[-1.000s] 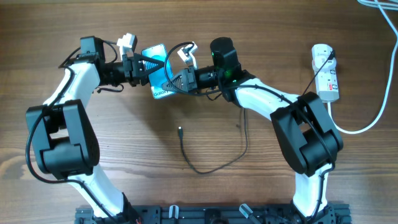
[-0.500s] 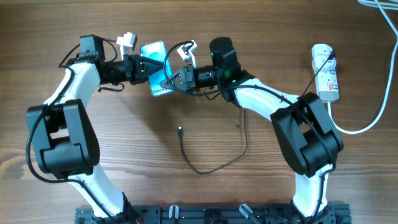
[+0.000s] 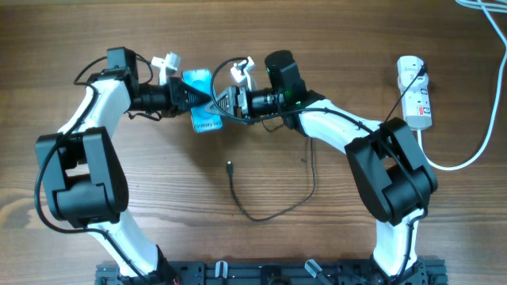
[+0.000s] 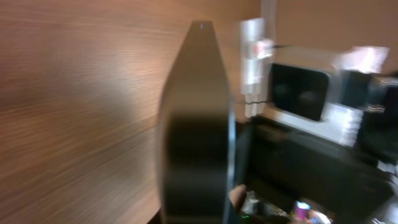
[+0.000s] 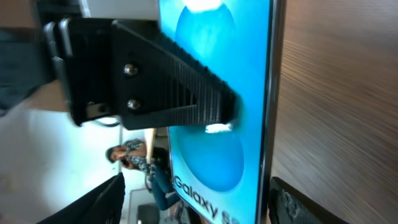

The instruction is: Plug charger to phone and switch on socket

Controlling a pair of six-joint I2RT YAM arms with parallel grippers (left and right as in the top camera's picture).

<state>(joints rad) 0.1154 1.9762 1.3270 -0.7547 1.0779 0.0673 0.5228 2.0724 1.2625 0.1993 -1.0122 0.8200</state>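
Note:
The phone [image 3: 202,103], its teal screen lit, is held above the table between the two arms. My left gripper [image 3: 188,96] is shut on its upper end. In the right wrist view a black ribbed finger [image 5: 168,87] of that gripper presses on the screen [image 5: 217,143]. My right gripper [image 3: 221,104] is open, its fingers [image 5: 99,199] spread on either side of the phone's lower end. Edge-on, the phone [image 4: 196,124] stands up the middle of the left wrist view. The charger [image 3: 269,212] lies curled on the table with its tip [image 3: 229,166] free. The socket [image 3: 416,93] lies at the far right.
A thick white lead [image 3: 475,150] loops from the socket along the right edge of the table. The right arm's dark body [image 4: 311,162] is close behind the phone in the left wrist view. The arms' bases [image 3: 79,182] stand at the front.
My left gripper has shut on the phone and my right gripper has opened off it. The phone has shifted slightly down.

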